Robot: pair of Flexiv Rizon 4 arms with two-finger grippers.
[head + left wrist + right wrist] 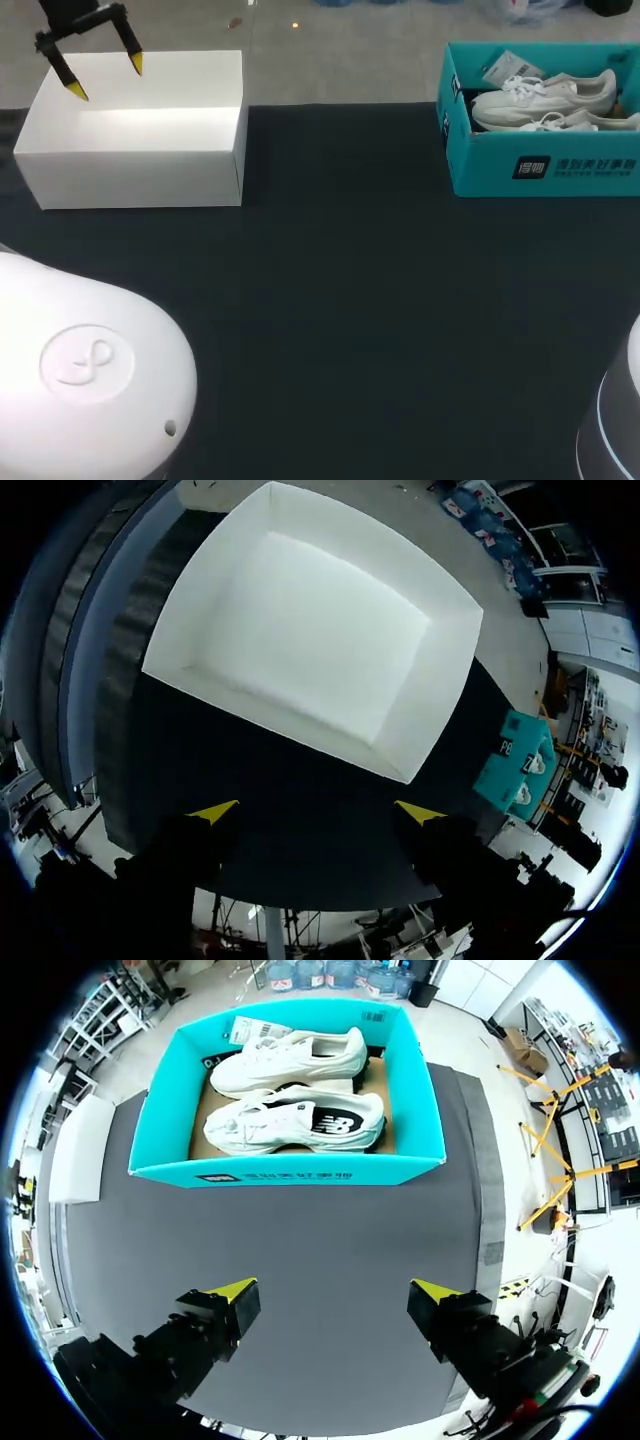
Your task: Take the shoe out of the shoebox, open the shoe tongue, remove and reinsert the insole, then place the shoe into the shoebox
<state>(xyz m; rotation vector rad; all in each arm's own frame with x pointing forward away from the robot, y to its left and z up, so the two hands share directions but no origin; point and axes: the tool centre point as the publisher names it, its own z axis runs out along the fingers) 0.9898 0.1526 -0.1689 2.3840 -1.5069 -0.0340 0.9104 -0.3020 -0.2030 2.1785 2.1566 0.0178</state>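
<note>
Head view: shoebox (480,165) w/ 2 white shoes (545,95); L gripper (107,78), R gripper (333,1287) wide.

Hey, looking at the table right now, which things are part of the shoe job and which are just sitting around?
Part of the job: teal shoebox; white shoes inside it; left gripper, open over the white box; right gripper, open, short of the shoebox.
Lying about: white box, open-topped; paper tag in the shoebox.
</note>
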